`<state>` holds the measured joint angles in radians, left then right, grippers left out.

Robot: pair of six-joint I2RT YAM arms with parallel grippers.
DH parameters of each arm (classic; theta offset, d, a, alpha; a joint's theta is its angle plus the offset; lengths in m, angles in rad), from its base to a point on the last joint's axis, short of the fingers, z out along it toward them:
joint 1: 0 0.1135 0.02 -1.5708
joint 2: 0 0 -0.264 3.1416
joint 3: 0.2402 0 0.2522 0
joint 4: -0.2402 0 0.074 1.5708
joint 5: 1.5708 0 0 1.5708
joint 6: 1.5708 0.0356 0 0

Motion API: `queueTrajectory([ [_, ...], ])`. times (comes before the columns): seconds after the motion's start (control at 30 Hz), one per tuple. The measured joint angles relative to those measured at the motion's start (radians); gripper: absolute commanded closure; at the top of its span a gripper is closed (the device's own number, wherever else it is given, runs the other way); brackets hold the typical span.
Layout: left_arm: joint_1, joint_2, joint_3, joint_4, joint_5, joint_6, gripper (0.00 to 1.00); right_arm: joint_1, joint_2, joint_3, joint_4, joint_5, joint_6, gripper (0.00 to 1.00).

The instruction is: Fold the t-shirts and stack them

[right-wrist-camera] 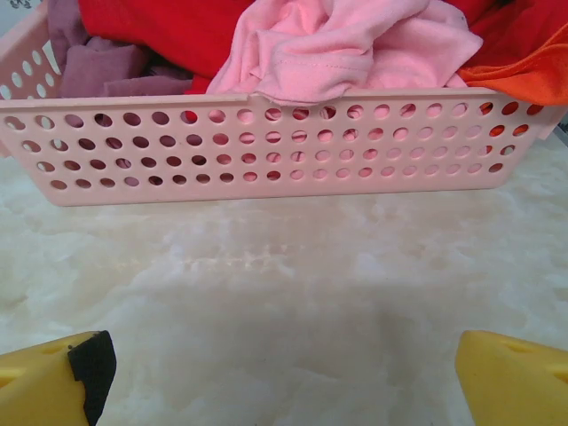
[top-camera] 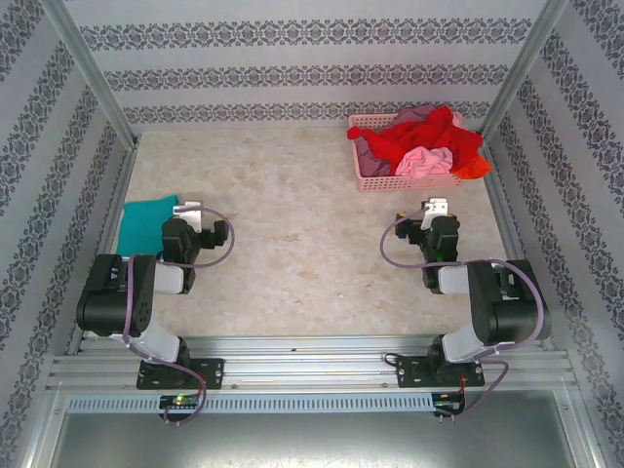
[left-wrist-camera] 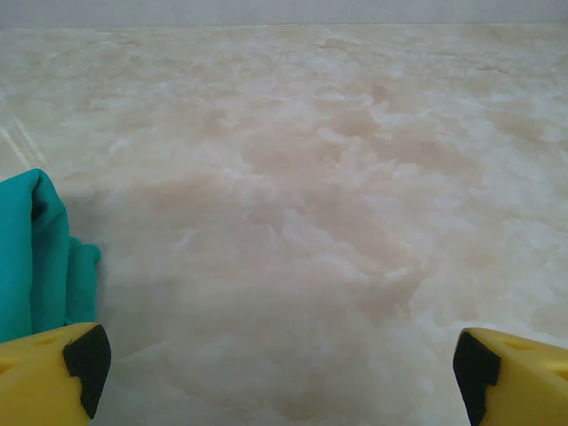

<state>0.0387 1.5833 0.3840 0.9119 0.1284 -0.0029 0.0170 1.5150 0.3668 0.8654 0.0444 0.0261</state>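
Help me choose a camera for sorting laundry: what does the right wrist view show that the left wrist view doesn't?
Right wrist: the pink basket holding a light pink t-shirt, red t-shirt, mauve t-shirt and orange t-shirt. Left wrist: the teal t-shirt on the table, at the left. Both: the marbled table, and an open, empty end effector (right end effector, left end effector).

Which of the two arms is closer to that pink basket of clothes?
The right. The right tool sits just in front of the pink basket, facing it; the left tool is far off, beside the teal t-shirt.
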Motion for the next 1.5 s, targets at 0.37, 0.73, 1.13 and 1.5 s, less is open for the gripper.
queueTrajectory([
  [0.37, 0.000, 0.000, 0.000, 0.000, 0.000, 0.000, 0.00, 0.000, 0.000, 0.000, 0.000, -0.009, 0.000, 0.02],
  [0.73, 0.000, 0.000, -0.011, 0.017, -0.089, -0.016, 0.00, -0.002, 0.000, 0.000, 0.000, -0.013, 0.000, 0.02],
  [1.13, -0.009, -0.134, -0.137, 0.090, -0.142, -0.026, 0.00, -0.002, -0.110, 0.001, -0.071, -0.031, -0.001, 0.02],
  [1.5, -0.235, -0.406, 0.092, -0.264, -0.105, 0.147, 0.00, 0.146, -0.313, 0.261, -0.492, 0.016, -0.006, 0.02],
])
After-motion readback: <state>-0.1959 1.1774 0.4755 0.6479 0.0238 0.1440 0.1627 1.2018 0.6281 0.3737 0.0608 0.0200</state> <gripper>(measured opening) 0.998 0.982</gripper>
